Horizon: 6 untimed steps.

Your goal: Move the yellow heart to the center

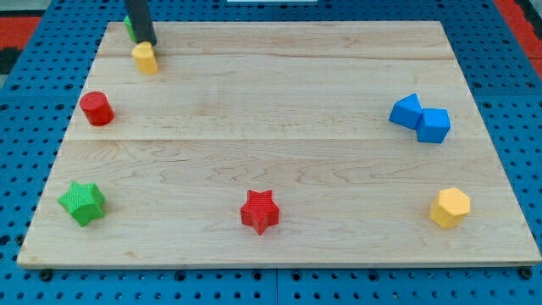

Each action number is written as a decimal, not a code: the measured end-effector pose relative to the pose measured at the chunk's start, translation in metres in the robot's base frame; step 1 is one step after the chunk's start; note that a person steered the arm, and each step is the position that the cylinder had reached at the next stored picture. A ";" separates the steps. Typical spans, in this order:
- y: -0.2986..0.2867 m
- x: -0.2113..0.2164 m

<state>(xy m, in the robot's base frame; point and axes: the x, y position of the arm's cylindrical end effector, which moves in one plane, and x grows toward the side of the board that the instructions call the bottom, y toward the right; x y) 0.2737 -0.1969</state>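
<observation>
Near the view's top left, yellow heart (146,58) touching my tip (147,42), which sits just above it; nothing gripped, only a bare rod end pressed against the block. Partly hidden behind the rod, a green block (129,26), shape unclear. Farther down the left side, red cylinder (96,108) and green star (83,202). At bottom middle, red star (260,211). On the right, two touching blue blocks (420,118) and yellow hexagon (450,207). Pale wooden board (271,127) on blue pegboard (25,127). No readable writing.
</observation>
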 end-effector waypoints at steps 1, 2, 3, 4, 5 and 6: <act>0.053 0.039; 0.032 0.026; 0.021 -0.021; -0.040 0.014; 0.004 0.053; 0.103 0.053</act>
